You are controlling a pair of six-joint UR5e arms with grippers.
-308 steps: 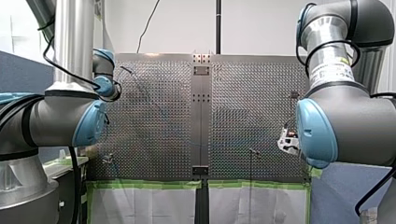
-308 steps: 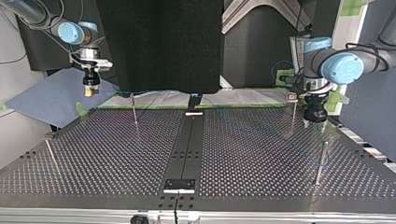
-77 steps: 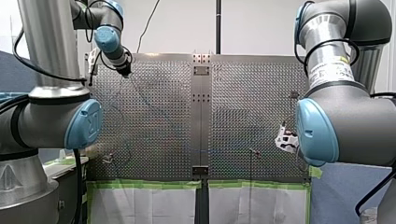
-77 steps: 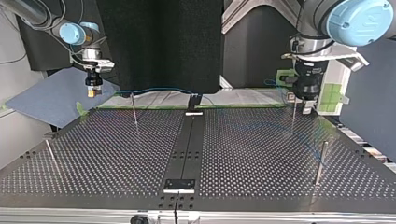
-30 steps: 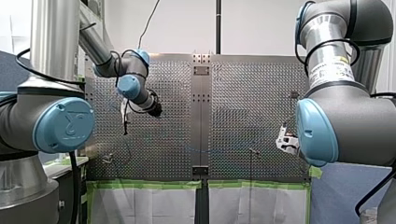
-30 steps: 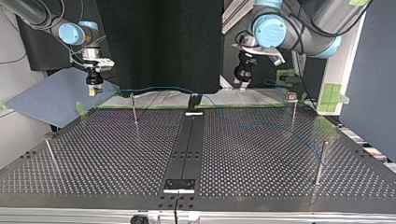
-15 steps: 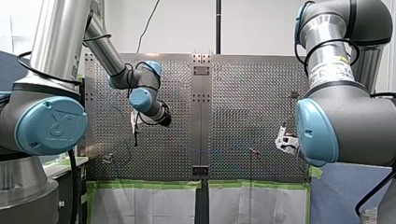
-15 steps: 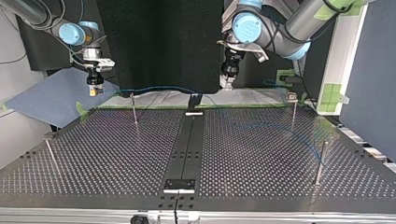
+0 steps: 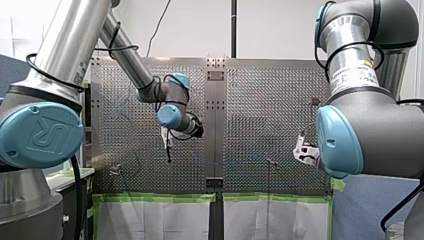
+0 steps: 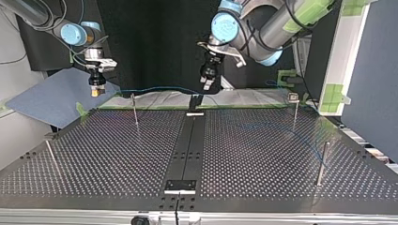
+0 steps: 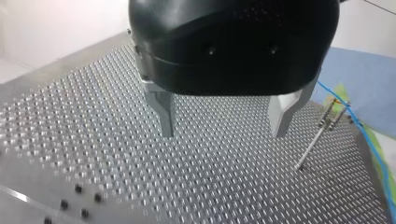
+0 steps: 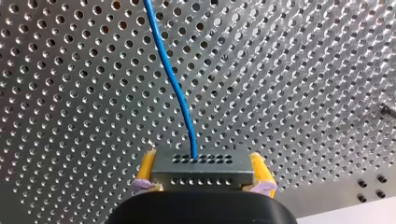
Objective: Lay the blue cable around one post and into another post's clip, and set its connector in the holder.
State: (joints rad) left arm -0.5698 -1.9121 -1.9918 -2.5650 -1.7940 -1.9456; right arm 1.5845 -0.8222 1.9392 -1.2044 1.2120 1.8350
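Since half a second ago the left arm has swung toward the middle of the perforated table (image 9: pixel 260 100). Front view: the left gripper (image 9: pixel 197 131) hangs near the faint blue cable (image 9: pixel 220 163). Top view: spread wide and empty, it could snag the raised span off the post (image 10: pixel 135 111). Left wrist view: bare table leaves room below. Right wrist view: the right gripper (image 12: pixel 202 163) clamps the connector (image 12: pixel 201 171); pulling may overtighten.
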